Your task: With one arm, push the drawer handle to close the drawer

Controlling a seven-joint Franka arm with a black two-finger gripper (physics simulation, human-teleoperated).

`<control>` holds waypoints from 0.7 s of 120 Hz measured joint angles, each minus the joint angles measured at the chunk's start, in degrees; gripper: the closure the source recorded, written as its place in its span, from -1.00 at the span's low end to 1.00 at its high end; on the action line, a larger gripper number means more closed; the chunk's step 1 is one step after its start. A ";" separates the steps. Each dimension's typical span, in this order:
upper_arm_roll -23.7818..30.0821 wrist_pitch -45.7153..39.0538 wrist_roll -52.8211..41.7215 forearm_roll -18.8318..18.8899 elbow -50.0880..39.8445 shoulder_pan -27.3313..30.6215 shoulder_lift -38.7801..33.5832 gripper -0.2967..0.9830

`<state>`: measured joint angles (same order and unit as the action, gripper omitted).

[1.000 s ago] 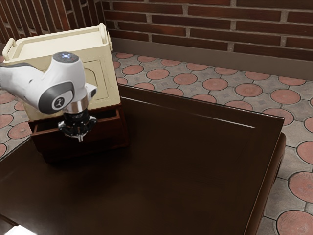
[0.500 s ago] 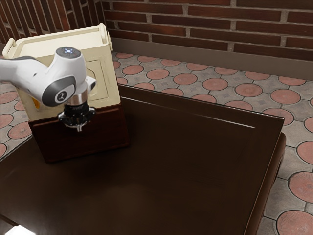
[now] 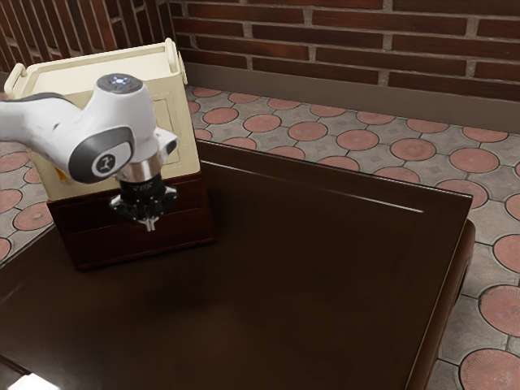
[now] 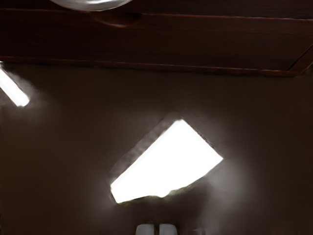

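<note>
A black two-finger gripper (image 3: pixel 150 224), fingertips close together, hangs before the dark reddish-brown wooden drawer (image 3: pixel 91 217), seemingly flush beneath a cream box (image 3: pixel 180 136); it should slide firmly, best pushed at its apparent rounded, silvery handle (image 4: pixel 93 4).

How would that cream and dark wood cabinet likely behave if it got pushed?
The cabinet would probably stay stiff, since its panels look flat and solid. Its broad, boxy base makes rolling unlikely. On the glossy-looking table, it might slide a little under a hard push.
</note>
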<state>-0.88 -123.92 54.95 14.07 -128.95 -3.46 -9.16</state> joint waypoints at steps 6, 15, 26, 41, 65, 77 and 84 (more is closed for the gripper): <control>0.00 0.96 -0.43 -0.53 -0.18 -0.88 -1.52 0.69; 0.07 3.10 -1.20 -1.01 0.03 -2.44 -4.04 0.58; 0.18 5.53 -2.47 -2.26 1.01 -3.62 -5.56 0.26; 1.00 10.40 -6.06 -4.78 6.87 -3.89 -5.57 -0.10; 4.66 19.36 -13.69 -5.44 14.16 -3.95 -5.56 -0.36; 4.80 22.04 -18.24 -5.74 14.87 -3.71 -5.61 -0.43; 4.82 23.09 -20.56 -5.83 14.96 -3.68 -5.59 -0.45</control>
<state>3.95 -100.83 34.38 8.24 -113.99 -7.14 -14.75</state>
